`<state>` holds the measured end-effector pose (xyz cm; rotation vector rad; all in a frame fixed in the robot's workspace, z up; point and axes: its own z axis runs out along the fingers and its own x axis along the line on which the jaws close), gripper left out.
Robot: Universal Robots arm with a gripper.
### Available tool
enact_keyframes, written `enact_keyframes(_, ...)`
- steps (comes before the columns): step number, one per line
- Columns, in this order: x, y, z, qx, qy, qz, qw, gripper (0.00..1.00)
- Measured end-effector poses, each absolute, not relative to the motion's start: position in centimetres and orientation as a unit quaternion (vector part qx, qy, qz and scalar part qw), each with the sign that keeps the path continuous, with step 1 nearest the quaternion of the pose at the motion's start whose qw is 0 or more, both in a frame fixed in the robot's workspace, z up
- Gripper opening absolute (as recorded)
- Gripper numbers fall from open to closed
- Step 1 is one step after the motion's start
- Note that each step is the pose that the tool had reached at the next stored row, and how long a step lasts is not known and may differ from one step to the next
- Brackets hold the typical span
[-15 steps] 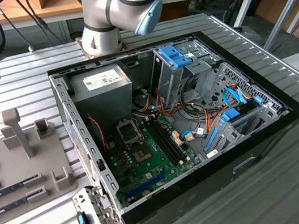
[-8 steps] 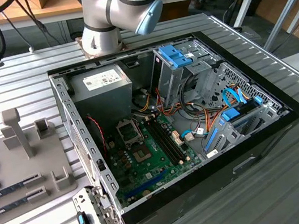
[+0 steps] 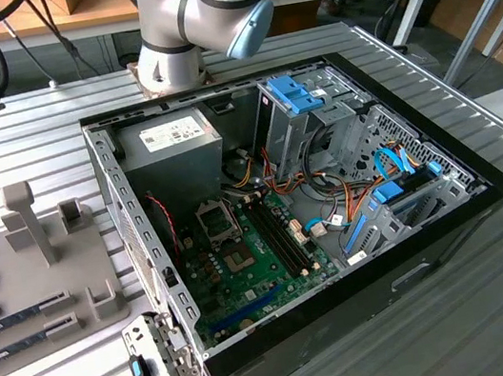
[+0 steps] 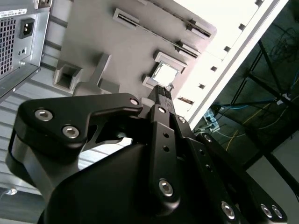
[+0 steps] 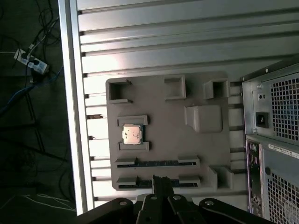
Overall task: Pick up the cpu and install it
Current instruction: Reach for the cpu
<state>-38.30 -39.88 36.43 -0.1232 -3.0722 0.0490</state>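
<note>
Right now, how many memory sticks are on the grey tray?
2. One memory stick lies in the grey tray's slot next to the cpu; the second stick lies one slot further out, partly behind the gripper.

The pincer on the arm points downward (fingertips pressed together)

white label on grey power supply, print too small to read; label strip on computer case rear, lettering illegible; no other legible signs or numbers
</note>
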Motion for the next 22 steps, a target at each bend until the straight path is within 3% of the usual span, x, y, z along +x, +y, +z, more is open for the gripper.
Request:
enact_keyframes(2, -38.3, -39.88, 36.42, -0.036, -0.999, 0.0, 0.034, 0.11)
enact_keyframes(9, -38.3, -39.89, 36.42, -0.03, -0.999, 0.0, 0.034, 0.11)
enact_keyframes(12, -38.3, -39.88, 36.4, -0.03, -0.999, 0.0, 0.022, 0.11)
enact_keyframes(22, -38.37, -39.89, 36.34, -0.03, -0.999, 0.0, 0.021, 0.11)
